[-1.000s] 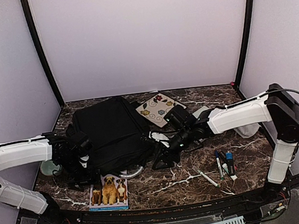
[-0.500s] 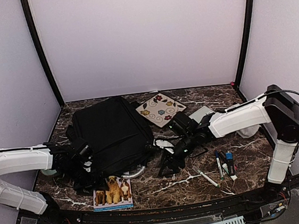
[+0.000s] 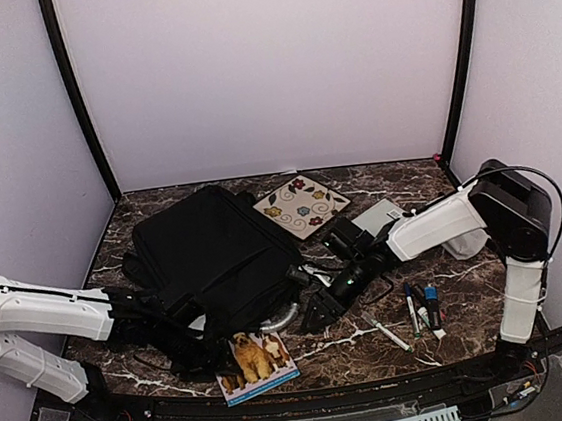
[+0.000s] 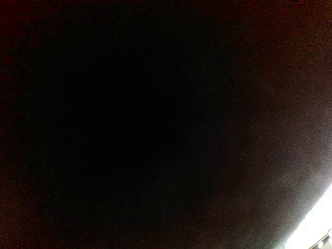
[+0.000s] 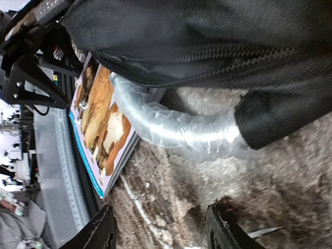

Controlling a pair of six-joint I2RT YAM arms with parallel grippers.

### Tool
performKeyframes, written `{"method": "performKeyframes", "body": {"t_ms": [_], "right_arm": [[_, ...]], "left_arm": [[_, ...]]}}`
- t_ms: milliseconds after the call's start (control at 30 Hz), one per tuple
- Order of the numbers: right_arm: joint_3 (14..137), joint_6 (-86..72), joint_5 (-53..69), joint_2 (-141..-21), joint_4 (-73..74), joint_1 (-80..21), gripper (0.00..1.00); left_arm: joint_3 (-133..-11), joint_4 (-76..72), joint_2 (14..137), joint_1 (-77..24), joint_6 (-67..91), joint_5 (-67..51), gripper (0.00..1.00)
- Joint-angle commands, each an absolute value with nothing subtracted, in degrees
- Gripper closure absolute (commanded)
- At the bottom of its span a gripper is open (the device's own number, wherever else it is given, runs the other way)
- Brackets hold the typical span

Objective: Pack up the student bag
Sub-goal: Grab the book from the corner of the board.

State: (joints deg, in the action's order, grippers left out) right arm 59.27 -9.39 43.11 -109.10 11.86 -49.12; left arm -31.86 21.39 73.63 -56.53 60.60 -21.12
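Top view
Bag: the student bag (image 3: 215, 253) lay flat on the left half of the worktop (image 3: 376, 346), with its pale handle (image 3: 276, 321) at the near edge.
Left hand (image 3: 196, 340): low against the bag's near edge; its spread could not be told.
Right hand (image 3: 317, 312): just right of the handle.
Surroundings: dog book (image 3: 256, 358) in front of the bag, flowered notebook (image 3: 301, 205) behind it, pens (image 3: 422, 306) well to the right.

Left wrist view
Picture: almost wholly dark, nothing legible.

Right wrist view
Fingers (image 5: 106, 228): apart, nothing between them.
Obstruction: the handle lay across the book's corner.
Recommendation: hold the bag's mouth wide, then slide the book in flat, clear of the handle.
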Motion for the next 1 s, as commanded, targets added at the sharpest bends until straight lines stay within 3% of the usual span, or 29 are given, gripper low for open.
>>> {"method": "performKeyframes", "body": {"t_ms": [0,267,600,967], "right_arm": [[56.18,-19.75,46.8,-108.88,5.11,-49.64,0.42],[56.37,-22.05,42.81,-110.97,4.44,-52.66,0.44],[55.28,-19.14,43.15,-115.53,0.51,-53.96,0.46],[56.82,-19.3,49.12,-119.81,-3.57,-53.88,0.61]], "left_arm": [[-30.67,18.75,72.08,-60.99,71.0,-15.92,0.3],[-20.68,14.58,59.96,-66.28,87.29,-4.9,0.22],[-13.51,1.75,60.27,-70.0,93.68,0.35,0.38],[-13.39,-7.63,58.04,-72.67,90.1,8.81,0.25]]}}
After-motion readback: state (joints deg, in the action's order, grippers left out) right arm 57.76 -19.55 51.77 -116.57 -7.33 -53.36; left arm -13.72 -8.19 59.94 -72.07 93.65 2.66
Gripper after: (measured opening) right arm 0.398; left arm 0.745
